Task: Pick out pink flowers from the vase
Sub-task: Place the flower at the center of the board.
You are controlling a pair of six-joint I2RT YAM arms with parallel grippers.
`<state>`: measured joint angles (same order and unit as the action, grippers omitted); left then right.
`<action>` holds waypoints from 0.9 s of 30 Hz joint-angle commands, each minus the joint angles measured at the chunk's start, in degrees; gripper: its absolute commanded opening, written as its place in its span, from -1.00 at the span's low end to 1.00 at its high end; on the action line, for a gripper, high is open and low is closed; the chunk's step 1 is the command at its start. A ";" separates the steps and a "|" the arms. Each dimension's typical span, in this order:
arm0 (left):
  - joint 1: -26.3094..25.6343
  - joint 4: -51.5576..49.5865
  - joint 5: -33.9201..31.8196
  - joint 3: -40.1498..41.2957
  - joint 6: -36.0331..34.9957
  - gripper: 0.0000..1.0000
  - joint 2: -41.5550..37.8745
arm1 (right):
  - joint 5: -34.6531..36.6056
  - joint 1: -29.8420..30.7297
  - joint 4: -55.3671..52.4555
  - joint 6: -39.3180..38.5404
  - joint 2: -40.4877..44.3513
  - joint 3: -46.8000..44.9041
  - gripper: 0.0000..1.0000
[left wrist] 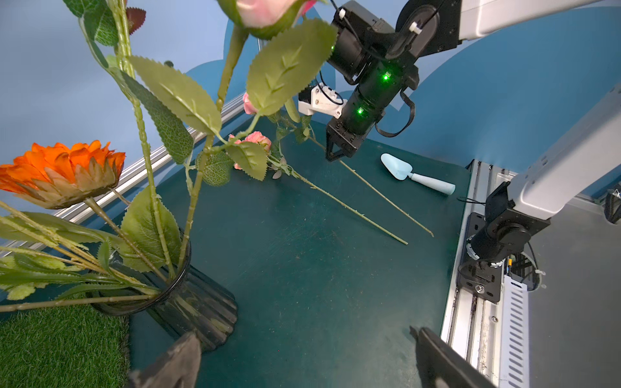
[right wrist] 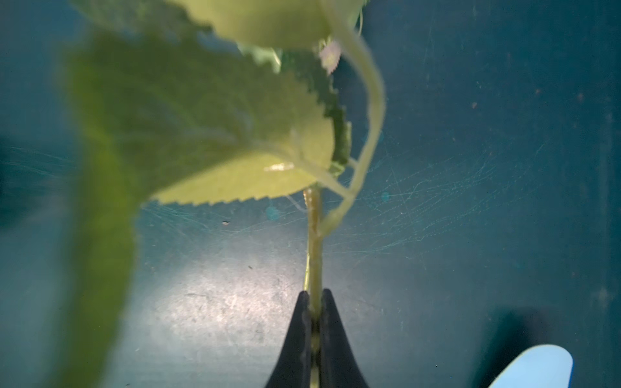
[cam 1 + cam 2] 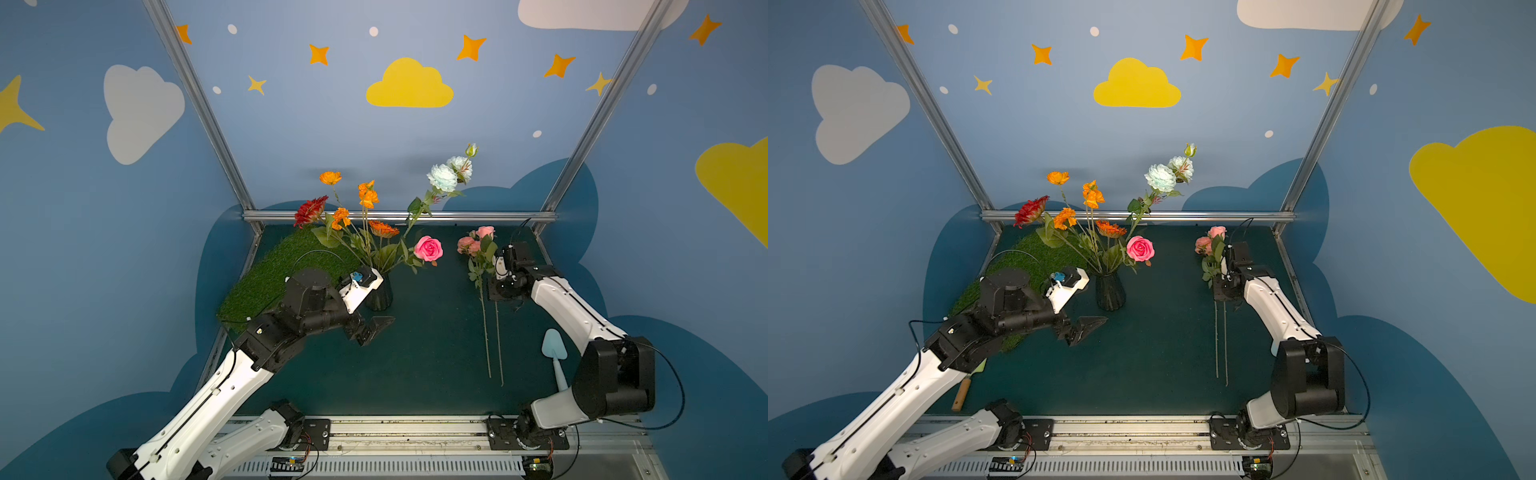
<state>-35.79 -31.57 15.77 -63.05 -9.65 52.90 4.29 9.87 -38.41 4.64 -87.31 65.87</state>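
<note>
Right claw (image 2: 314, 297) clamped tight on the pale pink rose (image 3: 485, 232) stem, low over the tabletop (image 3: 415, 365), right side. Peach-pink branch (image 3: 466, 245) lies flat just beside it, both well apart from the vase (image 3: 379, 297). Hot-pink rose (image 3: 428, 248) sits in the vase. Left claw (image 3: 377, 330) wide open, holding nothing, near the vase base.

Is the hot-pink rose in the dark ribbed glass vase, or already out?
In. The hot-pink rose leans out, but its stem runs down into the dark ribbed glass vase.
</note>
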 commanded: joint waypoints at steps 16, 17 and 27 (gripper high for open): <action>-0.16 -0.56 -0.59 0.31 0.26 1.00 -1.66 | 2.41 -0.55 5.28 -0.68 -8.16 0.05 -1.00; -0.16 -0.51 -0.49 0.31 0.31 1.00 -1.68 | 2.61 -0.57 5.28 -0.59 -8.67 0.35 -1.00; -0.16 -0.16 -0.52 0.81 0.86 1.00 -1.65 | 3.59 -0.62 6.89 0.04 -12.48 1.79 -1.00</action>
<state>-35.79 -31.59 15.18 -62.96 -9.28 51.68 6.72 9.47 -32.91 4.08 -99.33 66.52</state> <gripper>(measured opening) 0.999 0.059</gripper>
